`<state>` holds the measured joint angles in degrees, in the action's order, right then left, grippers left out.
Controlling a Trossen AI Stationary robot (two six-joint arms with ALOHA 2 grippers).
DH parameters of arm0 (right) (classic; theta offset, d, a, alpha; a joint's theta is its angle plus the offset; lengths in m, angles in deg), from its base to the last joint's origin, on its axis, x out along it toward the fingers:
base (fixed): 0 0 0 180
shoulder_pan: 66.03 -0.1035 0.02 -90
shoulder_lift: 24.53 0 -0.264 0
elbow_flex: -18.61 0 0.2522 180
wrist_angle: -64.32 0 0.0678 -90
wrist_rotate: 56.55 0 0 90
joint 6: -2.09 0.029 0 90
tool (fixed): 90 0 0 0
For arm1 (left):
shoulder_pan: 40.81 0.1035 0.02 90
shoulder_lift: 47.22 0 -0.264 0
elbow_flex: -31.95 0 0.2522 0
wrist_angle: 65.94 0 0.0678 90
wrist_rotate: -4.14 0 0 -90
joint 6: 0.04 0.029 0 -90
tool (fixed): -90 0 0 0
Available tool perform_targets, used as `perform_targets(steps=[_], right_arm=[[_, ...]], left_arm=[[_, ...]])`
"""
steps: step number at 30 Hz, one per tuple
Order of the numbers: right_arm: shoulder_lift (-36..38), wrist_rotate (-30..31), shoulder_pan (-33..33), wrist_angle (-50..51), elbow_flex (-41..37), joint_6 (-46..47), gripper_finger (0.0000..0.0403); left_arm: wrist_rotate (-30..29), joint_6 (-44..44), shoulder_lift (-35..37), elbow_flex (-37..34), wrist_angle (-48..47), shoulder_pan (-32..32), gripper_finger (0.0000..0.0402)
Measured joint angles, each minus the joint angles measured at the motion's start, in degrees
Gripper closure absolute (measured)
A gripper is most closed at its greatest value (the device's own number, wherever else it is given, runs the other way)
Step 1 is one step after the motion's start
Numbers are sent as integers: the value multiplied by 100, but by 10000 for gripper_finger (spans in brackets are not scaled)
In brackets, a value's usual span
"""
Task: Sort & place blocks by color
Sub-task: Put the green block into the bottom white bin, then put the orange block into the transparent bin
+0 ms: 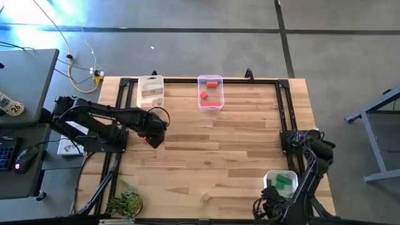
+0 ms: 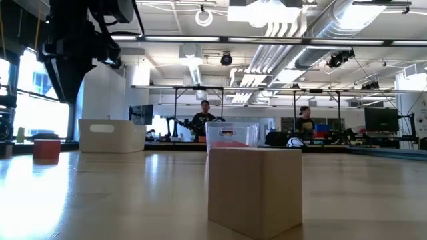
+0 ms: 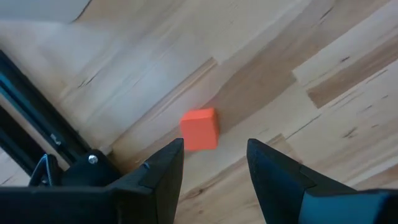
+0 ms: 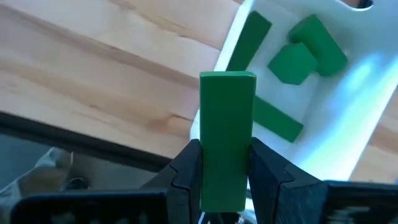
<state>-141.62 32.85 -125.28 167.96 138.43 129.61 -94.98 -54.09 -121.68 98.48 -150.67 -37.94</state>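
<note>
A red cube (image 3: 199, 129) lies flat on the table near its left side, also seen in the low view (image 2: 47, 149). My left gripper (image 3: 214, 165) hangs open above it, pointing down, fingers clear of it. My right gripper (image 4: 227, 158) is at the near right, shut on a green bar (image 4: 227, 118), over the rim of a white bin (image 4: 348, 118) that holds several green blocks (image 4: 298, 59). A pale wood cube (image 1: 205, 197) sits near the front edge. My right gripper pinches the green bar between its two fingers, on two opposite long sides (image 4: 205, 168) at one end. The fingers point down and lie along the bar, whose free end (image 4: 227, 78) sticks out past the fingertips. It is lifted clear, above the bin's rim.
At the far edge stand a white bin (image 1: 150, 91) with pale wood blocks and a clear bin (image 1: 210, 92) with red blocks. Black frame rails (image 1: 284, 106) run along the table's sides. A small plant (image 1: 125, 201) sits at the near left corner. People show in the room beyond.
</note>
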Motion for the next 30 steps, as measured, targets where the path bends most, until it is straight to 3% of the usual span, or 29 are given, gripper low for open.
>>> perform_targets(steps=[11, 20, 30], right_arm=[[2, -739, -81, 18, -1020, -32, 329], [2, -931, -61, 10, -1128, -195, 290], [2, -988, 42, -21, -1128, -201, 260]], left_arm=[[6, 14, 1, -69, 3, 5, 238], [119, -265, 0, -69, -43, 7, 236], [77, -279, 0, -66, -195, 9, 187]])
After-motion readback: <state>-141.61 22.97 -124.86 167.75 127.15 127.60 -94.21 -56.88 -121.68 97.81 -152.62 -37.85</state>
